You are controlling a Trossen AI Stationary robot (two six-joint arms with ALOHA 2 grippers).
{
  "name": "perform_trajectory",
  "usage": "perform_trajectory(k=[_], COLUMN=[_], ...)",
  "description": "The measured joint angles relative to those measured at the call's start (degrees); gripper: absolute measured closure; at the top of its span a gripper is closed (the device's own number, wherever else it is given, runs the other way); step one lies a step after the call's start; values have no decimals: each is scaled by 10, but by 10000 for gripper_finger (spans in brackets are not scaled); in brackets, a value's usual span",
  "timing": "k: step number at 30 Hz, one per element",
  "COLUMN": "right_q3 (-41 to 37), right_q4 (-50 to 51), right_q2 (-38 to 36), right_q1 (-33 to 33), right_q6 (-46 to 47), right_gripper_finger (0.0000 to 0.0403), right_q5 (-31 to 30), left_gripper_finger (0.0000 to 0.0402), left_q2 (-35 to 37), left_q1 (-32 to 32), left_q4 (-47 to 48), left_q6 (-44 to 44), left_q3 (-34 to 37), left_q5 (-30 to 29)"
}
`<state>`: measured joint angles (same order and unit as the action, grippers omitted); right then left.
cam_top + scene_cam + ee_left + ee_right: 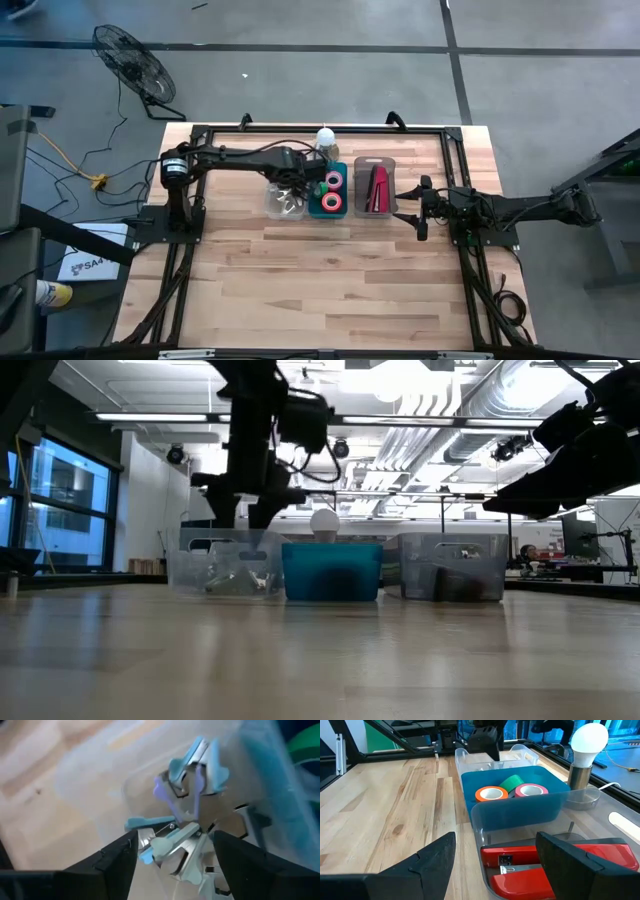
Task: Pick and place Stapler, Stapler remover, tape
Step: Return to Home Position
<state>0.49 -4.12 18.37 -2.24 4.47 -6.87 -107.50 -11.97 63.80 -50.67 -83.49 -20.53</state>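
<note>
The red stapler [377,190] [560,865] lies flat in a clear bin [375,162]. Pink, orange-red and green tape rolls [332,192] [512,789] lie in the teal bin [485,810] beside it. Several silvery staple removers with pale blue and purple handles [185,805] are piled in the left clear bin [272,205]. My left gripper [290,195] [172,857] hangs open over that pile, with a remover showing between its fingers but apart from them. My right gripper [420,208] [495,870] is open, raised at the stapler bin's right side.
A white bulb lamp [326,135] [589,740] stands just behind the teal bin. The three bins sit side by side near the table's far edge [332,570]. Bare wood stretches across the near half of the table [320,290]. A floor fan [133,60] stands off the table.
</note>
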Motion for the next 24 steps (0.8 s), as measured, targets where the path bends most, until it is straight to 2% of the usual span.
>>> perform_trajectory(k=[12,16,24], right_q3=[0,0,0], right_q4=[0,0,2], right_q2=[0,0,0], right_q1=[0,0,0], right_q6=[0,0,0], right_gripper_finger=[135,135,135], right_q5=[0,0,0], left_gripper_finger=[163,163,163], left_q2=[4,28,82], left_q1=[33,64,125], left_q4=[6,-52,-170], left_q6=[165,211,276], left_q3=[-150,-183,-183], left_q5=[-15,-26,-48])
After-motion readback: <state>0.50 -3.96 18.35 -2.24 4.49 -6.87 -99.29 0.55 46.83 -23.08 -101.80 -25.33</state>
